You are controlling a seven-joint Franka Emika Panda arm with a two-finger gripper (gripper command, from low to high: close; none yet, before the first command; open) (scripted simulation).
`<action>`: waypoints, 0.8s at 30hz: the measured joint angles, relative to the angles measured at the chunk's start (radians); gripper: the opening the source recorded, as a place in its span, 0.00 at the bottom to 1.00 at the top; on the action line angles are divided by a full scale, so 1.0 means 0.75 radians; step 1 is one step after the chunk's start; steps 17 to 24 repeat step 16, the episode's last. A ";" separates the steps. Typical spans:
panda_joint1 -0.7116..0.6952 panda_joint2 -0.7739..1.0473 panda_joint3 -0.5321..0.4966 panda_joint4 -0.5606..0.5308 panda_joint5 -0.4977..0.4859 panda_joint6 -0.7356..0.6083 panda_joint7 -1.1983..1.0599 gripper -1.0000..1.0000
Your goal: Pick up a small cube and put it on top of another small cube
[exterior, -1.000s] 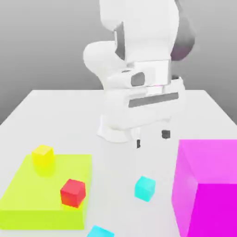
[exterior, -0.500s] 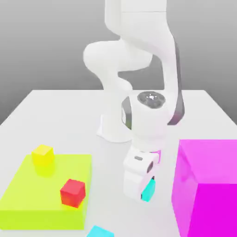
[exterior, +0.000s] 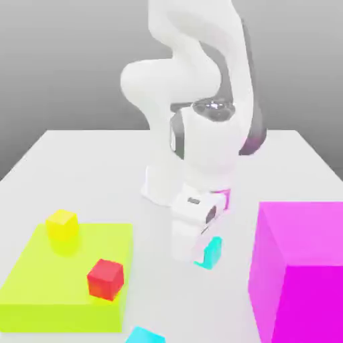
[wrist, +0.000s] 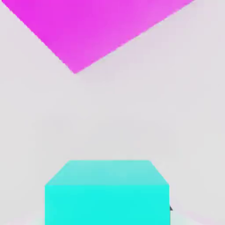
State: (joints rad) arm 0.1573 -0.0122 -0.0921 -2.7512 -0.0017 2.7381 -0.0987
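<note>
The white arm bends down over the pale surface (exterior: pixel 80 167) and its end effector (exterior: pixel 203 253) is closed tight on a small cyan cube (exterior: pixel 213 252). In the exterior view the cube sits at the tip of the hand, partly covered by it, and it looks raised a little off the surface, though that gap is hard to judge. In the hand view the same cyan cube (wrist: pixel 107 193) lies close under the camera, with a corner of the large magenta block (wrist: pixel 96 26) beyond it.

That magenta block (exterior: pixel 301 268) stands on the exterior view's right, near the held cube but apart from it. On the exterior view's left lies a flat yellow-green slab (exterior: pixel 40 288). A small yellow cube (exterior: pixel 61 226) rests at the slab's far corner, and a small red cube (exterior: pixel 105 278) rests on its near right part. The two are well apart from each other. A second cyan cube (exterior: pixel 145 335) lies on the surface at the lower edge of the exterior view, just beside the slab's near right corner and cut off by the frame.
</note>
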 joint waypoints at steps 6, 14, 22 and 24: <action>-0.240 -0.094 -0.139 0.259 -0.030 -0.351 -0.149 0.00; -0.269 0.068 -0.148 0.277 0.027 -0.211 -0.225 1.00; -0.269 0.068 -0.148 0.277 0.027 -0.211 -0.225 1.00; -0.269 0.068 -0.148 0.277 0.027 -0.211 -0.225 1.00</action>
